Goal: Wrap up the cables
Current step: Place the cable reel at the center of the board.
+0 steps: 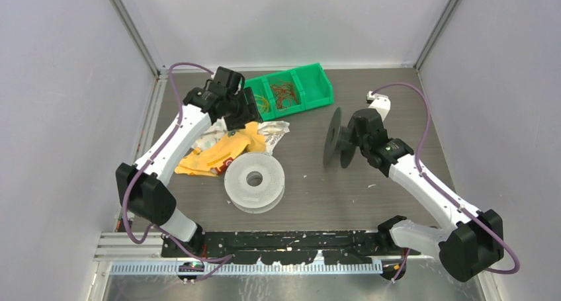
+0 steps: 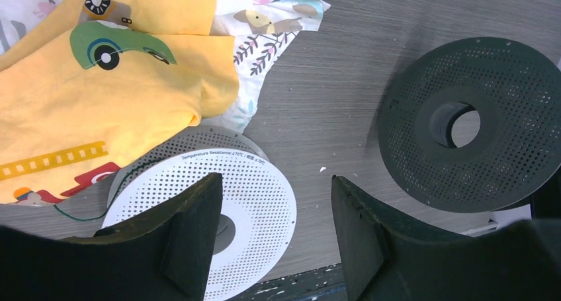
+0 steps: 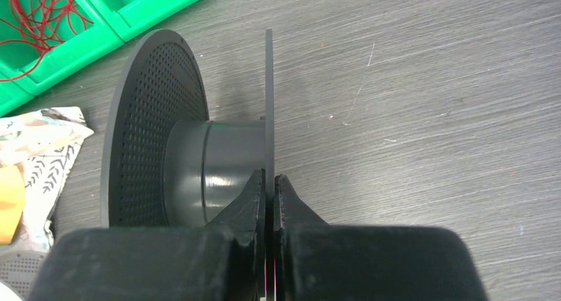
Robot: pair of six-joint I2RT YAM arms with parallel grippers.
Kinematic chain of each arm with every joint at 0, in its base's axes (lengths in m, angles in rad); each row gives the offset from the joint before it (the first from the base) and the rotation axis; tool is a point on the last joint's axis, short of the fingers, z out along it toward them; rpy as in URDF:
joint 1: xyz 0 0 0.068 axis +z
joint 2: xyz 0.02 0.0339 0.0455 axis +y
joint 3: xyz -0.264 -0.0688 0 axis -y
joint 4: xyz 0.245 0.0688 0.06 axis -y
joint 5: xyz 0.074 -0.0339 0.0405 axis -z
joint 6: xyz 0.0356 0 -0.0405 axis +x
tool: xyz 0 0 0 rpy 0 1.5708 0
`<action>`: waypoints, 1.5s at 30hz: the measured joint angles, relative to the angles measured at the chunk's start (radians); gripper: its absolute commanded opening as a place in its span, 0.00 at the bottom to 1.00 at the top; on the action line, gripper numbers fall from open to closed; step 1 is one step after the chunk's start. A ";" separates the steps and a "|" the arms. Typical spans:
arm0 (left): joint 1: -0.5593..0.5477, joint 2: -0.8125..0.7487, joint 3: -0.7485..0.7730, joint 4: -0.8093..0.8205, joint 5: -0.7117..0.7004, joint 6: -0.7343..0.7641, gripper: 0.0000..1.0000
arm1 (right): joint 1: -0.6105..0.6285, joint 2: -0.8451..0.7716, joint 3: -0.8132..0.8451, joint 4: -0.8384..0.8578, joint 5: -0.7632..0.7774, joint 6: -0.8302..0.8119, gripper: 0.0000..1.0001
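Fabric lies crumpled at the left of the grey wood-grain table (image 1: 397, 102): a soft yellow cloth (image 1: 225, 152) printed with cartoon vehicles, partly over a white patterned cloth (image 1: 274, 132). Above them the left arm bends at the elbow and reaches in over the cloths, and the left gripper (image 2: 276, 180) points down with its jaws well apart and nothing between them. Under it a pale spool (image 1: 255, 180) lies flat, round, with perforated flanges and an open hub; its near rim is cut off by the fingers in the wrist view. A thin dark strand (image 2: 69, 217), possibly a green wire, curls from the cloth's edge toward that spool. Behind, a green bin (image 1: 317, 83) of glossy plastic holds the cables (image 1: 286, 94), loose reddish-brown and yellow tangles in separate compartments. Further right a dark spool (image 1: 339, 142) stands on edge, matte and perforated, with a smooth barrel. The right arm stretches forward, and the right gripper (image 3: 270, 178) is clamped on the spool's thin flange. Whether the spool touches the table is unclear.
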 measured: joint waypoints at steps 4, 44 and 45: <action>0.000 -0.005 -0.010 0.001 0.000 0.014 0.63 | -0.006 0.007 -0.004 0.021 -0.020 -0.002 0.11; -0.001 0.023 0.058 -0.032 -0.117 0.099 0.65 | -0.006 -0.034 0.036 0.010 -0.102 -0.018 0.86; -0.001 0.046 0.103 -0.051 -0.138 0.114 0.65 | -0.006 -0.034 0.036 0.005 -0.105 -0.017 0.86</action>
